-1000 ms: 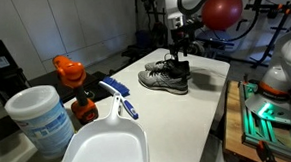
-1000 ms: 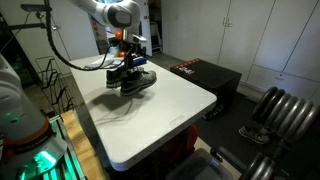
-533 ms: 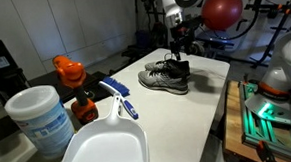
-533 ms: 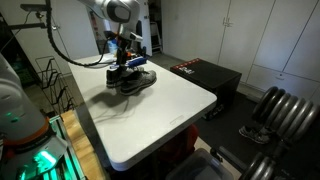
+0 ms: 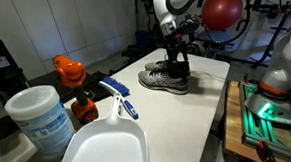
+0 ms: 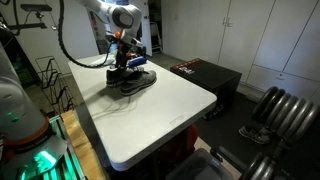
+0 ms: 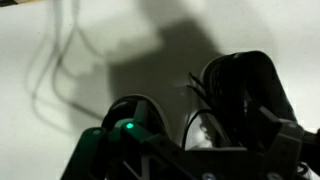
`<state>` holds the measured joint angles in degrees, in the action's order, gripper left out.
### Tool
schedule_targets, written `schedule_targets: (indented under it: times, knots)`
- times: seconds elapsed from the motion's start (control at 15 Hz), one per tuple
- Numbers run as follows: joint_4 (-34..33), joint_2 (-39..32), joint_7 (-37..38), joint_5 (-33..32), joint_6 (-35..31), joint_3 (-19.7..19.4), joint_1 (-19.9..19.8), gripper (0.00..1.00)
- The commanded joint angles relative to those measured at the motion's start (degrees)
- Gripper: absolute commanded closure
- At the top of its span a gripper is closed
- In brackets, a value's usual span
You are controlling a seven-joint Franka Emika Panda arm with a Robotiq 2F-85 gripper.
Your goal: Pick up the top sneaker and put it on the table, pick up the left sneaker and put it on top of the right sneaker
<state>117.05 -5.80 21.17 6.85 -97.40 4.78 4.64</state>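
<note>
Wrist view, looking down past the fingers [image 7: 118, 150] at the two sneakers [image 7: 243, 92]. Their dark mouths open side by side toward us, one at lower centre and the other to the right, which looks larger in the picture. We see the fingers only as dim shapes along the bottom edge, one at the left carrying a small green light and one at the far right. They stand spread wide, and we see nothing pinched between them. Around the shoes lies the white surface [image 7: 60, 55], crossed by soft shadows.

In both exterior views the arm reaches down from above, so that the fingers [image 5: 174, 49] [image 6: 122, 58] hang directly over the sneakers [image 5: 165, 78] [image 6: 133, 80]. We cannot tell whether the tips touch the shoes. The sneakers lie side by side, slightly apart, toward the far end of the surface [image 5: 202, 103] [image 6: 160, 115]. The darker shoe sits beside the grey one, and both rest on the surface.

Nearest the camera in an exterior view we note a white dustpan [image 5: 99, 144], a white tub [image 5: 39, 117] with a pale blue label, an orange power drill [image 5: 70, 77] and a blue-handled brush [image 5: 120, 100], all well apart from the sneakers. A red ball [image 5: 222, 9] shows behind the arm. In an exterior view a black box [image 6: 205, 75] stands just beside the surface.
</note>
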Motion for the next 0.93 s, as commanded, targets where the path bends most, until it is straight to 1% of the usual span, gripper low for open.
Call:
schedule_targets:
  times: [0.0,0.33,0.47,0.67,0.87]
  knots:
    - [-0.23,-0.13,-0.03,0.02,0.17,-0.33,0.32,0.0]
    - [-0.6,-1.64,-0.19,0.69,1.23,0.47,1.34,0.0]
    - [-0.12,-1.81,1.12,0.7,1.87,0.6,1.78,0.0]
    - [1.77,-1.19,3.36,0.67,-0.38,0.63,2.37,0.0]
    - [2.44,-1.29,4.56,1.72,-0.76,0.66,2.57,0.0]
